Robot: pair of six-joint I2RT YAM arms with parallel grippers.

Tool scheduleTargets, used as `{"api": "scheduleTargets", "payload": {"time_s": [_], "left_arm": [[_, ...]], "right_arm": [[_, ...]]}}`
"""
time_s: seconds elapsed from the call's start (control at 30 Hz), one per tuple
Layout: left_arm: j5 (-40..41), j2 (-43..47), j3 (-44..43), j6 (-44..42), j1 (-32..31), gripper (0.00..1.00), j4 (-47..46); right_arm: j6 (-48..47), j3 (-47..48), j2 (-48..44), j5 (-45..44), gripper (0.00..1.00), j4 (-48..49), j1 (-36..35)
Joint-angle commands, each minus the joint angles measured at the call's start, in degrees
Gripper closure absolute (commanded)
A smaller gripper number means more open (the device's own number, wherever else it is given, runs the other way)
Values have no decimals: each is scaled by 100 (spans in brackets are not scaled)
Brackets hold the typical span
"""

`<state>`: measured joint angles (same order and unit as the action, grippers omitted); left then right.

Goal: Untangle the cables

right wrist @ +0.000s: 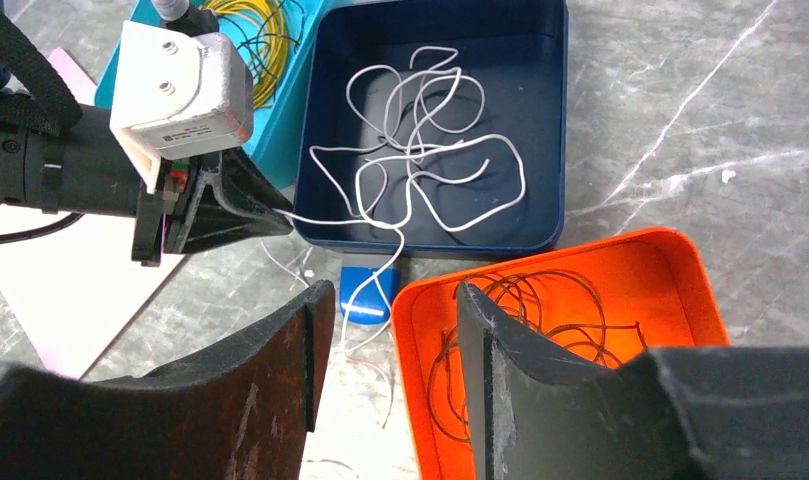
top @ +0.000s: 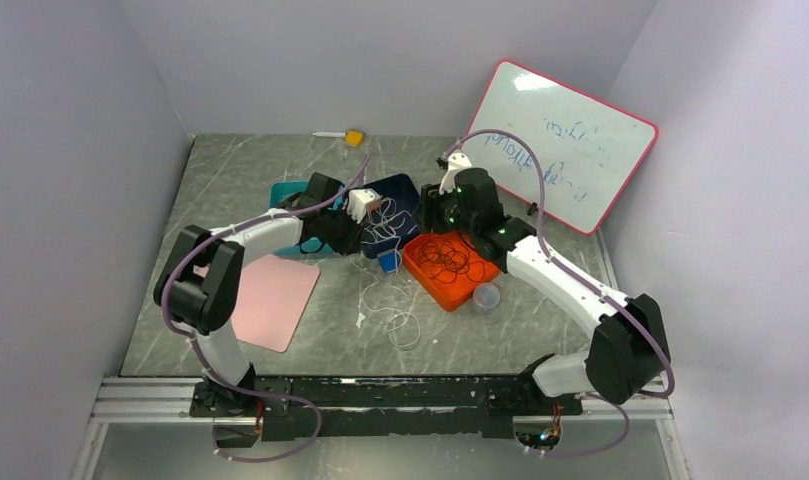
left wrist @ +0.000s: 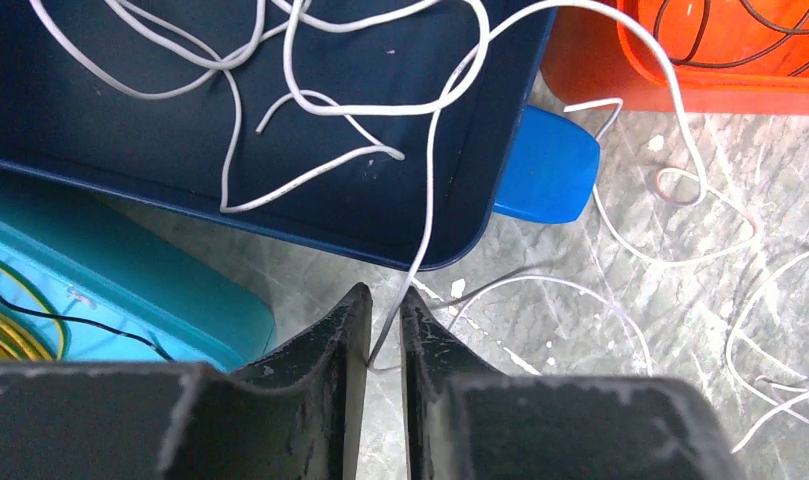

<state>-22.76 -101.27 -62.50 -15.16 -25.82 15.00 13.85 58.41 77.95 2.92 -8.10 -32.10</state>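
Note:
White cables (right wrist: 420, 170) lie tangled in a navy tray (right wrist: 545, 100). One strand runs over the tray's front wall to my left gripper (left wrist: 385, 300). That gripper is closing on the strand just outside the tray's corner, low over the table; it also shows in the right wrist view (right wrist: 280, 212). More white cable (left wrist: 680, 230) loops loose on the table (top: 395, 310). Dark brown-red cables (right wrist: 540, 320) lie coiled in an orange tray (right wrist: 680, 270). My right gripper (right wrist: 390, 300) is open and empty, above the orange tray's left rim.
A teal tray (left wrist: 130, 290) holding yellow and black wire sits left of the navy tray. A blue block (left wrist: 545, 165) stands between the navy and orange trays. A pink sheet (top: 270, 300), a clear cup (top: 487, 297) and a leaning whiteboard (top: 565, 140) are around them.

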Motion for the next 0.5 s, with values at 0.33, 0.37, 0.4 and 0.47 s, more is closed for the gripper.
{"api": "scheduleTargets", "payload": {"time_s": [0.33, 0.37, 0.4, 0.47], "left_arm": [[156, 1880, 680, 771, -195, 93, -745], [139, 2031, 719, 829, -217, 93, -714], [140, 2158, 755, 917, -235, 93, -685], [152, 2424, 860, 1143, -275, 93, -632]], "right_arm": [[264, -618, -463, 360, 48, 239, 11], [323, -686, -510, 414, 48, 265, 6], [378, -756, -563, 538, 48, 299, 2], [498, -896, -616, 708, 48, 366, -22]]}}
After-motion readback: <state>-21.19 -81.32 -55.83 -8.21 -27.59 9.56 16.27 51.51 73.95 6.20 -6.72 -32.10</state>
